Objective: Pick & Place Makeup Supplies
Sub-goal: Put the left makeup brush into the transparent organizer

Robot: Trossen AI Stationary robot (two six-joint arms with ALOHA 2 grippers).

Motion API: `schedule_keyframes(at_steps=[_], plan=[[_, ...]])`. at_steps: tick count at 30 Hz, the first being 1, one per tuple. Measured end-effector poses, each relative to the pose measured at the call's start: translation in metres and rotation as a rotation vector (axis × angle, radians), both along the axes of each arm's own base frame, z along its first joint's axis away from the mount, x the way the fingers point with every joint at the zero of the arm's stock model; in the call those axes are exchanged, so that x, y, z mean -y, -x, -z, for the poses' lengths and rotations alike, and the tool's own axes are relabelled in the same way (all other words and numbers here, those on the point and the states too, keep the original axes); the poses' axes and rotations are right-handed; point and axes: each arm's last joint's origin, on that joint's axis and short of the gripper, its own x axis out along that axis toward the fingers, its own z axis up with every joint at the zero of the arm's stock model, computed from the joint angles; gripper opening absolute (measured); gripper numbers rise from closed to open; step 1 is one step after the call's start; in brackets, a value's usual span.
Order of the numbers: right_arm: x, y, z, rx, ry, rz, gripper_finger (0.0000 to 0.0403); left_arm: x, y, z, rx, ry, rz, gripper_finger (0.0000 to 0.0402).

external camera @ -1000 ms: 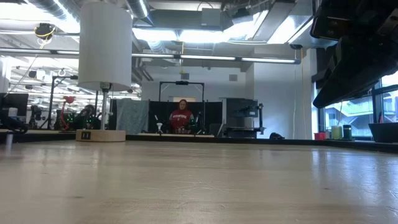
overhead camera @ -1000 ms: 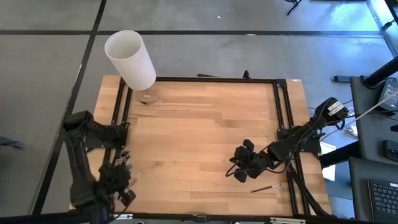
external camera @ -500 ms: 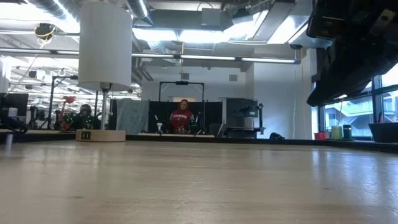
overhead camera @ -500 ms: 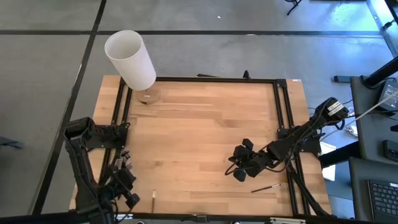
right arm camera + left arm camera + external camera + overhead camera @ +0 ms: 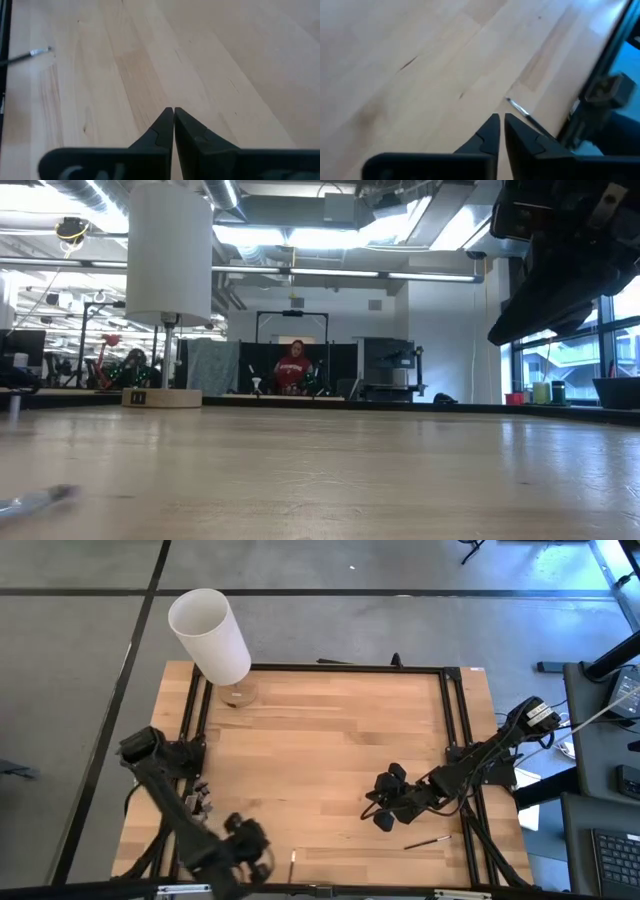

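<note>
The left gripper reaches low along the near edge of the pale wooden table, fingers almost together, empty, a thin dark-handled makeup brush lying just beside it. The right gripper hovers, fingers pressed together, near another thin brush.

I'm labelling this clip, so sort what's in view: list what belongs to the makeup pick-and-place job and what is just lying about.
Job:
- brush by the front edge, just ahead of the left hand
- brush by the right arm

Lying about:
- tall white cylinder
- round wooden base under it
- person in the room behind
</note>
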Motion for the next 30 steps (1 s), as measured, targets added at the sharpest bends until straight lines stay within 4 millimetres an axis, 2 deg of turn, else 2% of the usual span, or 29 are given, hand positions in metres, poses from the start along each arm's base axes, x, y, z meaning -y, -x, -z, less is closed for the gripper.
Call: schedule_keyframes(at_steps=[7,13,20,26,30], plan=[[0.000,0.000,0.000,0.002,-0.001,0.000,0.0017,-0.012,-0.053,0.027,-0.061,0.068,0.050,0.0085],[0.001,-0.001,0.000,-0.003,0.029,-0.021,0.0017,-0.010,-0.070,0.036,-0.066,0.148,0.120,0.0121],[0.005,-0.003,0.000,-0.008,0.016,-0.004,0.0016,-0.014,-0.081,0.039,0.000,0.235,-0.038,0.0129],[0.004,-0.002,0.001,-0.025,-0.069,0.022,0.0016,-0.012,-0.102,0.079,-0.121,0.435,-0.103,0.0130],[0.003,-0.001,0.002,-0.035,-0.104,0.034,0.0016,-0.012,-0.117,0.091,-0.125,0.541,-0.075,0.0130]])
